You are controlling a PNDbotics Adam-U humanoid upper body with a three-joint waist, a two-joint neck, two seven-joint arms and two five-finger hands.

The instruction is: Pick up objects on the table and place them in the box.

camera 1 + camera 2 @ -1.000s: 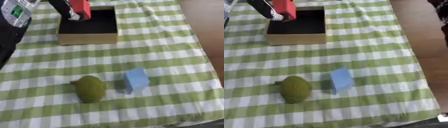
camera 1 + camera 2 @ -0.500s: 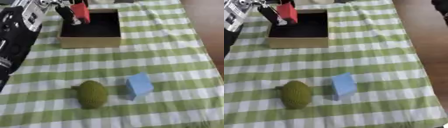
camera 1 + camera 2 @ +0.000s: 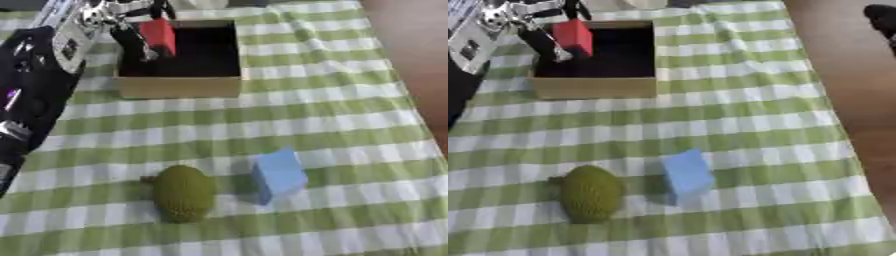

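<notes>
Left hand (image 3: 131, 30) opening to release red block (image 3: 158, 35) in box (image 3: 179, 86), right hand partly seen at right edge

1. Box (image 3: 179, 85): open-topped, standing at the far left of the checked tablecloth (image 3: 332, 115); its mouth is partly taken up by the left hand (image 3: 131, 37) with fingers opening around a red block (image 3: 158, 35), leaving the right part of the dark interior free
2. Left arm (image 3: 35, 95): fills the left edge beside the box, blocking approach from that side
3. Middle band of cloth between the box and the near objects: bare, open for passage
4. Green bumpy object (image 3: 182, 192) and blue block (image 3: 278, 174): near each other, a narrow gap between
5. Cloth right of the blue block: unobstructed up to the table edge
</notes>
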